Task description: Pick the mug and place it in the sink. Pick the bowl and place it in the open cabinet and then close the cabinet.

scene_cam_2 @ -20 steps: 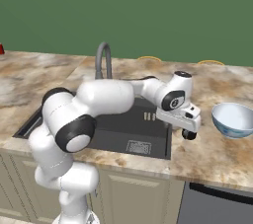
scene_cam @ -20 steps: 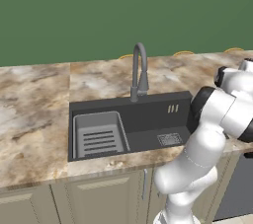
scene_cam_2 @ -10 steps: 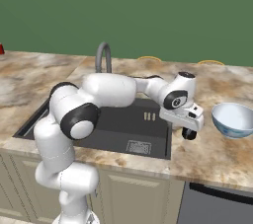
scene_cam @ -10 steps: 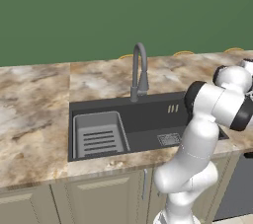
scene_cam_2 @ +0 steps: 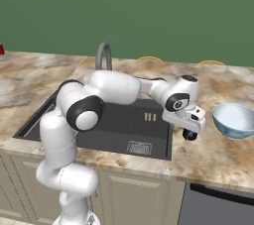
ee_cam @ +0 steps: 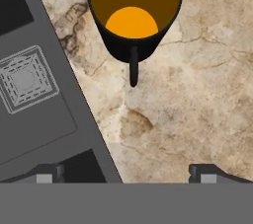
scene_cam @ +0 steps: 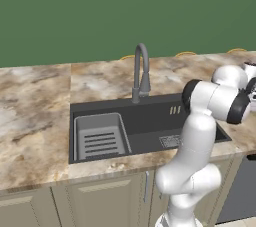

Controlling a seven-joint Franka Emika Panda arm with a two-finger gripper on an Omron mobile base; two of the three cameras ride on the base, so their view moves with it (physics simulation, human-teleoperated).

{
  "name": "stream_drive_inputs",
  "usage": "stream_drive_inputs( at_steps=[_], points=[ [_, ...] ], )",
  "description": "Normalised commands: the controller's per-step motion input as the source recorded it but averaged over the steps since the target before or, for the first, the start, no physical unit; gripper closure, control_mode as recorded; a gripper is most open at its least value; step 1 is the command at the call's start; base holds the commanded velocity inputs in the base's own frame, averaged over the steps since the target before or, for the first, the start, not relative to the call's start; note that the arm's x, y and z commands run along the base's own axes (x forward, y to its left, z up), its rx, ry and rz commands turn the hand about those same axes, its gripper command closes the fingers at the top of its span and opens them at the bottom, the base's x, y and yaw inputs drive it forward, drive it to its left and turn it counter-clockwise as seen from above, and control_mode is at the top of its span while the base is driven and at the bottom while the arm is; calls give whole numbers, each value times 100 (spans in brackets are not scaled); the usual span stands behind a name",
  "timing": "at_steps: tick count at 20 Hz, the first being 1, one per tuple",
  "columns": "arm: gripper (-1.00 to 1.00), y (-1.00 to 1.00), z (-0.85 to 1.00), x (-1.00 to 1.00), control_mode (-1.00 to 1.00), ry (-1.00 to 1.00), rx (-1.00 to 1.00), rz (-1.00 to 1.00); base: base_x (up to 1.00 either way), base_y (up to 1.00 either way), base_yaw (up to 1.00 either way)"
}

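black mug (ee_cam: pixel 133 16) orange inside, marbled counter (ee_cam: pixel 197 99)

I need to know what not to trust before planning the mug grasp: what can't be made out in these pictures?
- Mug: hand view, its far rim is cut off by the top edge.
- Mug: right base view, mostly hidden under the gripper; jaws not visible there.
- Bowl: right base view, right side cut off by the frame edge.
- Sink: left base view, right end hidden behind the arm.

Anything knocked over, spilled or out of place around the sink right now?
Nothing stands out. The mug stands upright on the counter beside the sink, the bowl sits upright, and no spill shows.
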Motion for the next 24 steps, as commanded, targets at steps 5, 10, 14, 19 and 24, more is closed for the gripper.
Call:
stream_drive_inputs(
  at_steps=[5,10,14,19,24],
  points=[
    [-100,-6,-18,13,-100,0,0,0,0,0,0],
    [-100,-13,-23,13,-100,0,0,0,0,0,0],
    [-100,-11,-20,14,-100,0,0,0,0,0,0],
    [-100,-4,-17,17,-100,0,0,0,0,0,0],
    [-100,-5,-10,21,-100,0,0,0,0,0,0]
  ],
)
